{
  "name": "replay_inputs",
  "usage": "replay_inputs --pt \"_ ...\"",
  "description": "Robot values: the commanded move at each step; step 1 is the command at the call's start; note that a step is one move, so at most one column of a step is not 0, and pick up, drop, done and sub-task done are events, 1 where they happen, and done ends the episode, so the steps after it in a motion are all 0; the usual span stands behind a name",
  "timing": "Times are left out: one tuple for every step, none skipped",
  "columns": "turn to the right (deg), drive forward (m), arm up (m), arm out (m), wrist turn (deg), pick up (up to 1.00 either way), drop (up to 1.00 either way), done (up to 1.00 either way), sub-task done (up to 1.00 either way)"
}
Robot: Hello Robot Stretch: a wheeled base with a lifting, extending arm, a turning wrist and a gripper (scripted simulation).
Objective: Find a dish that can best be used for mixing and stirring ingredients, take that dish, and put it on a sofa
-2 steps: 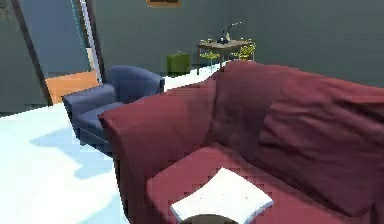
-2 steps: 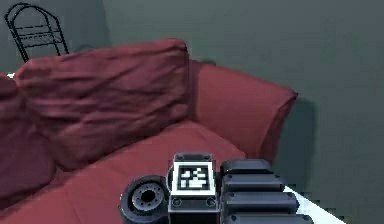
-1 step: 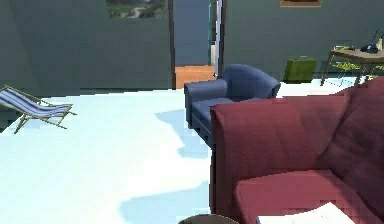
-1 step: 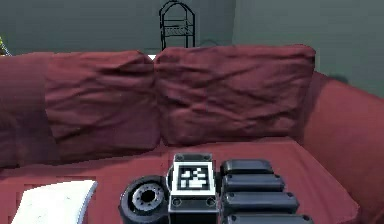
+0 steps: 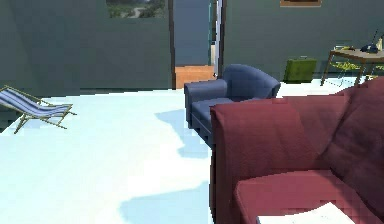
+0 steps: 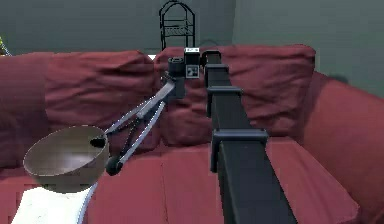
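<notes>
A brown rounded bowl sits at the tips of the gripper in the arm side view, low over the seat of a dark red sofa. Its underside meets a white sheet lying on the cushion. I cannot tell whether the bowl rests there or hangs just above, so I cannot tell whether the gripper holds it. The dark arm bar reaches out over the seat toward the backrest. In the forward view the same red sofa stands at the right, with the white sheet on its seat.
A blue armchair stands beyond the sofa, near a doorway. A striped folding deck chair is at the far left. A wooden table and a green box are at the back right. A black wire rack rises behind the sofa.
</notes>
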Motion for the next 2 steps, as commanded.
replay_inputs --pt "0.0 0.0 0.0 0.0 45.0 0.0 0.0 0.0 0.0" --pt "0.0 0.0 0.0 0.0 45.0 0.0 0.0 0.0 0.0"
